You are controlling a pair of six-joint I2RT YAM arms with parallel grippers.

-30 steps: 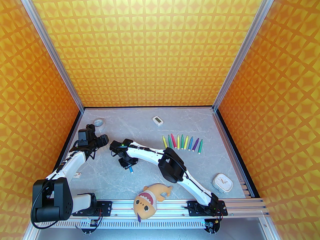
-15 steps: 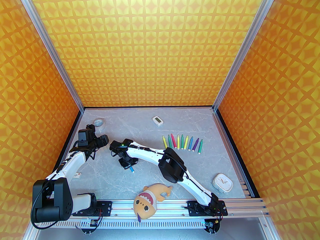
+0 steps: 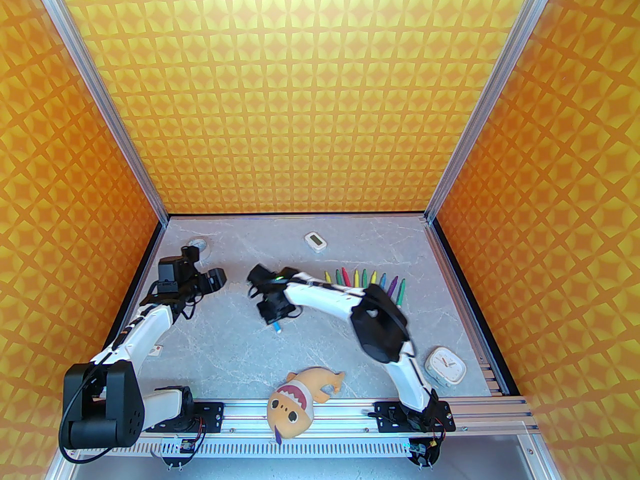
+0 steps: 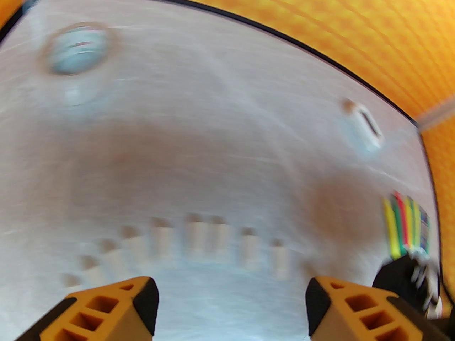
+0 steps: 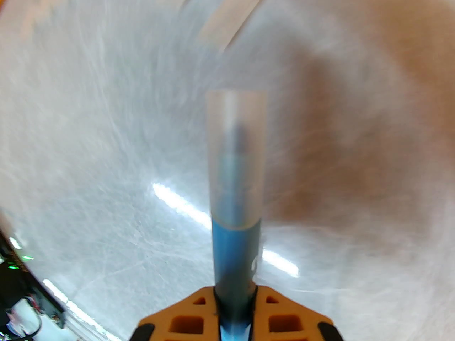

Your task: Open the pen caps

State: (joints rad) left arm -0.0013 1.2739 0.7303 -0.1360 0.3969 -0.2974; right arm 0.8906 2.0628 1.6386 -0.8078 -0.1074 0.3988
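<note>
- The blue pen has its pale see-through cap on, with the dark tip showing faintly through it.
- The right hand is clamped shut on the barrel of this pen, and the capped end juts out past the fingers.
- From above, the right hand is over the middle of the table. The pen points away from the near edge, and whether it touches the table I cannot tell.
- A row of loose caps stands on the table just ahead of the left hand. They are about eight pale stubs (smeared by blur, so the count is rough).
- The left hand's fingers are spread wide and hold nothing. From above, the left hand is at the left side of the table, well apart from the right one.
- The other pens lie side by side toward the far right, in yellow, green, pink, blue and purple. The right arm covers their near ends.
- A tape roll sits at the far left and a small white gadget at the far middle.
- A clock is at the near right, and a plush fish lies on the near edge.
</note>
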